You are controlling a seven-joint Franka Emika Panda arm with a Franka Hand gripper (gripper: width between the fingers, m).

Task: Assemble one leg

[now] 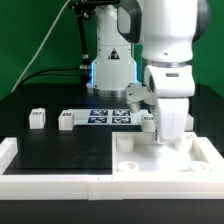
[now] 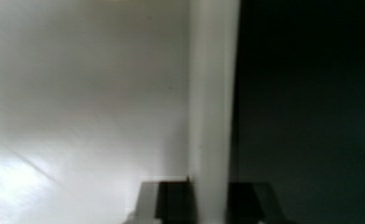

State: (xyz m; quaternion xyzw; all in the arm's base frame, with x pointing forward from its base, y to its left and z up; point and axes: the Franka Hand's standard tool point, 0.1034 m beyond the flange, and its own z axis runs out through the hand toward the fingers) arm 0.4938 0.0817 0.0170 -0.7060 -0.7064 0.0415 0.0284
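Note:
The large white tray-like tabletop [image 1: 165, 165] lies at the front of the exterior view's right. My gripper [image 1: 170, 132] is lowered onto its far rim. In the wrist view my gripper [image 2: 211, 205] has a dark finger [image 2: 168, 203] on each side of the white rim [image 2: 214, 100], and the rim fills the gap. The white tabletop face [image 2: 90, 100] is on one side and the black table on the other. Small white legs with tags stand apart on the table: one [image 1: 37, 118], a second [image 1: 66, 120] and a third [image 1: 147, 121] beside my gripper. I hold no leg.
The marker board [image 1: 105, 116] lies in the middle of the black table in front of the robot base. A white U-shaped fence [image 1: 30, 170] runs along the front and the exterior view's left and right. Cables hang at the back left.

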